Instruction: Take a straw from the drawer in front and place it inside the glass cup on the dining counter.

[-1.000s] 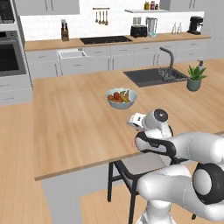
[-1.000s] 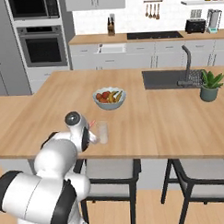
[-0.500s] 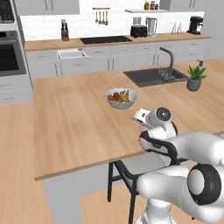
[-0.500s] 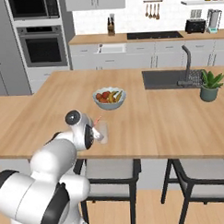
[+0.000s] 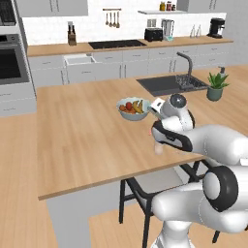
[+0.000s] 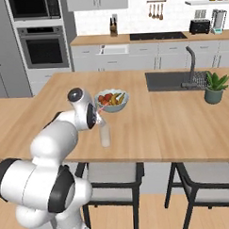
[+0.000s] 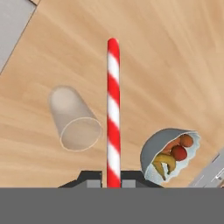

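Hand view: pincer [image 7: 113,183] closed tight on the straw [image 7: 113,109], red-and-white striped, running straight up the frame from between the two dark fingertips [image 7: 89,179]; straw clear of the glass cup [image 7: 74,119], which stood just to its left in that view, mouth toward the camera, nothing inside it; white fruit bowl [image 7: 168,156] lay to the straw's right; light-wood dining counter [image 7: 175,65] beneath all of it. Right base view: glass cup [image 6: 105,135] stood upright near the counter's front edge, just below the robot's hand, fruit bowl [image 6: 112,100] behind it; potted plant [image 6: 214,87] and dark sink [image 6: 174,80] far to the right. Left base view: arm bent over the counter edge, bowl [image 5: 133,108] just beyond it.
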Robot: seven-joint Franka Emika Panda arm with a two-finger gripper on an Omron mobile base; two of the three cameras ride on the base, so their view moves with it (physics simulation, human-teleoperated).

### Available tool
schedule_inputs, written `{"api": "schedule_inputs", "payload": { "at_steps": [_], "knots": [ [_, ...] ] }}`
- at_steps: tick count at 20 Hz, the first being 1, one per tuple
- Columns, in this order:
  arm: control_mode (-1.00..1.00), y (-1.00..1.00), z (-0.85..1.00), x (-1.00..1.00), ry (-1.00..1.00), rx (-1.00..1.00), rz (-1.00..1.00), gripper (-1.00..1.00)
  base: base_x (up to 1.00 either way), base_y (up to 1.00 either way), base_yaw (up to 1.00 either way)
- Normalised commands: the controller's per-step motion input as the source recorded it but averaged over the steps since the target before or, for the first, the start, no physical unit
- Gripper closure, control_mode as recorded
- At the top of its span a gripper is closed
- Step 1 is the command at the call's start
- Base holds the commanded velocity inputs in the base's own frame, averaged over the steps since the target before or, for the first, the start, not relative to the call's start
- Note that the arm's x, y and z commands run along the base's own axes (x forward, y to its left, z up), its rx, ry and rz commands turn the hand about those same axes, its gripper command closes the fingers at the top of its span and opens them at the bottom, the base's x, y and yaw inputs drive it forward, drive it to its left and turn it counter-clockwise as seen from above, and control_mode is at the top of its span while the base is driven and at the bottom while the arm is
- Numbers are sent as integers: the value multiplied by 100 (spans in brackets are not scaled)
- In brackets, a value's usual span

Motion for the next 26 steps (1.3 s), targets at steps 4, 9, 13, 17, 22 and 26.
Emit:
{"api": "schedule_inputs", "payload": {
  "at_steps": [4, 9, 13, 17, 22, 26],
  "knots": [
    [-100, 0, 51, 18, 1, 4, -12, 100, 0, 0, 0],
    [-100, 2, 47, 1, 5, 20, -18, 100, 0, 0, 0],
    [-100, 9, 16, 0, 3, 32, -29, 100, 0, 0, 0],
    [-100, 11, 4, 0, 0, 35, -33, 100, 0, 0, 0],
    [-100, 2, 0, -33, 1, 48, -35, 100, 0, 0, 0],
    [-100, 0, 0, -51, 0, 55, -35, 100, 0, 0, 0]
  ]
}}
